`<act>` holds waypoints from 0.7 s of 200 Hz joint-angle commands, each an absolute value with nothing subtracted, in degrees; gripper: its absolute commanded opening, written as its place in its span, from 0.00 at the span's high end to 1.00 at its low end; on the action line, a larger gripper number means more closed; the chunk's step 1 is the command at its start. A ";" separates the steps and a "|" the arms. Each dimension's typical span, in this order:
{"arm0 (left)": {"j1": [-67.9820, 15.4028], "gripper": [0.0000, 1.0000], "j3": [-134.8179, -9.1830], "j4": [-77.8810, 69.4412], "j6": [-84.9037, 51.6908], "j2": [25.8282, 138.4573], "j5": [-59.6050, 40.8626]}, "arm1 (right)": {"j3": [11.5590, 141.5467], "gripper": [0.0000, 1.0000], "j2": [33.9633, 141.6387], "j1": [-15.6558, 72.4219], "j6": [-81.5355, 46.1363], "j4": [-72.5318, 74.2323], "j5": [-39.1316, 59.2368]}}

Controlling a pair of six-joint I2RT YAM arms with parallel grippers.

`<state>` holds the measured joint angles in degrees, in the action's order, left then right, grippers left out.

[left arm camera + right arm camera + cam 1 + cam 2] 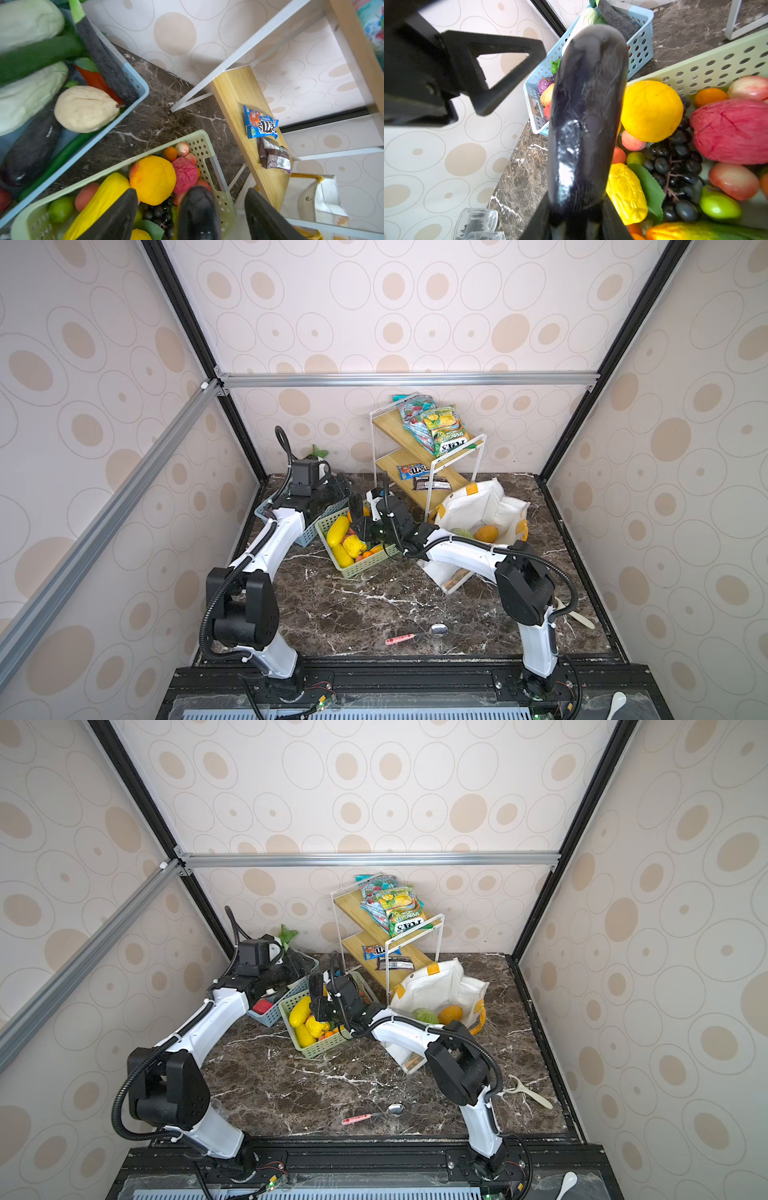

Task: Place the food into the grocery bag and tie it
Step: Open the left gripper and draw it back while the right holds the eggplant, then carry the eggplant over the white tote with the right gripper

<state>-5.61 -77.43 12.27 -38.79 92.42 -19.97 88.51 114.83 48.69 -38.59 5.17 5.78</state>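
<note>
On the dark marble table [374, 605], the blue slotted plastic basket [309, 533] sits back left, the pale green slotted plastic basket [357, 568] just right of it, the white fabric grocery bag [469, 506] further right, before the two-tier wooden rack [409, 456]; a dark purple toy eggplant [587, 114] is above the green basket

Three walls of cream wallpaper with beige ovals [395, 302], a silver aluminium rail [407, 379] crossing the back, enclose a dark brown marble tabletop [353, 605].

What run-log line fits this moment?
left gripper: open around eggplant | right gripper: shut on eggplant over green basket | grocery bag: holds cabbage
</note>
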 commanded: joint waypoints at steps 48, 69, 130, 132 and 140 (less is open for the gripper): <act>-3.61 0.19 -73.91 10.27 -40.29 89.67 -20.02 | 83.29 0.67 103.20 48.49 -37.23 3.77 5.73; -3.63 0.19 -72.91 9.63 -40.85 89.56 -20.20 | 81.34 0.67 99.75 48.43 -36.27 2.50 4.34; -3.61 0.19 -71.47 9.66 -40.25 88.51 -19.35 | 73.98 0.67 88.24 48.23 -33.65 -2.71 -1.39; -3.60 0.19 -71.41 9.53 -40.23 88.55 -19.34 | 73.71 0.67 87.78 48.12 -33.68 -2.94 -1.69; -3.61 0.19 -71.20 9.28 -40.33 88.43 -19.30 | 72.63 0.67 86.22 48.00 -33.57 -3.41 -2.60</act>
